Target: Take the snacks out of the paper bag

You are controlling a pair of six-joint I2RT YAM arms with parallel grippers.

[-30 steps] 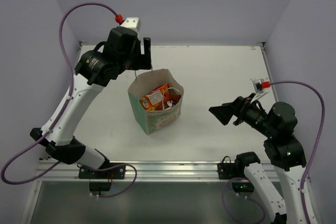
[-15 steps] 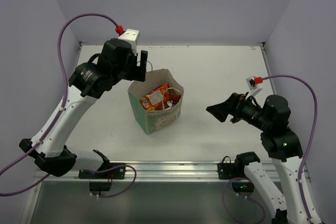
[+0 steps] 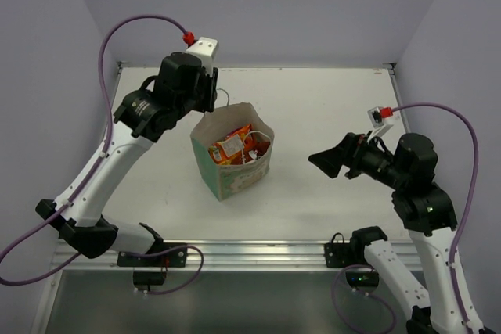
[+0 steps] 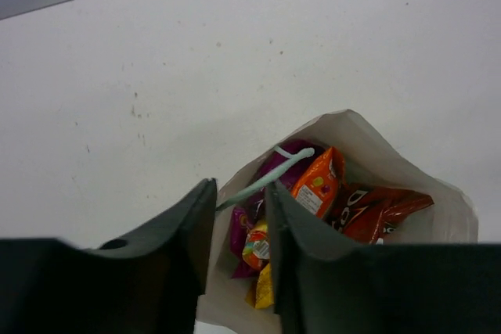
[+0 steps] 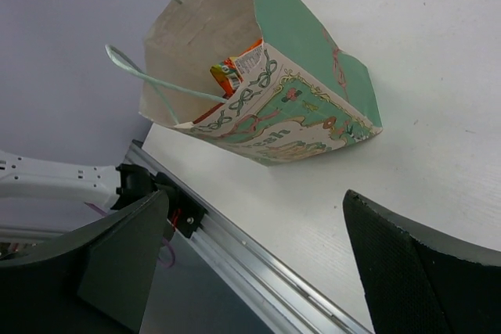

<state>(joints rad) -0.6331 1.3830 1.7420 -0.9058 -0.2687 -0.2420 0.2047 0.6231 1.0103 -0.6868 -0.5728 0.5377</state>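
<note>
The paper bag [image 3: 232, 171] stands upright mid-table, mint sides, patterned cream front [image 5: 297, 119], mouth open. Inside lie the snacks [image 3: 233, 145]: an orange packet [image 4: 317, 185], a magenta one [image 4: 239, 232], a red one [image 4: 376, 213] and a yellow one [image 4: 266, 287]. My left gripper [image 3: 213, 93] hovers over the bag's back rim. Its jaws [image 4: 239, 185] are narrowed but apart, and the thin mint string handle [image 4: 266, 174] runs between them. My right gripper [image 3: 325, 163] hangs wide open to the right of the bag, nothing between its fingers [image 5: 252, 195]. The bag's front handle [image 5: 156, 80] sticks up free.
A metal rail [image 3: 250, 252] runs along the near table edge, also seen in the right wrist view [image 5: 258, 271]. Lilac walls close the table at the back and both sides. White tabletop [image 3: 329, 107] stretches right of and behind the bag.
My left gripper has stayed over the bag's back handle and its jaws have narrowed around the string. The right gripper has barely moved and stays wide open.
</note>
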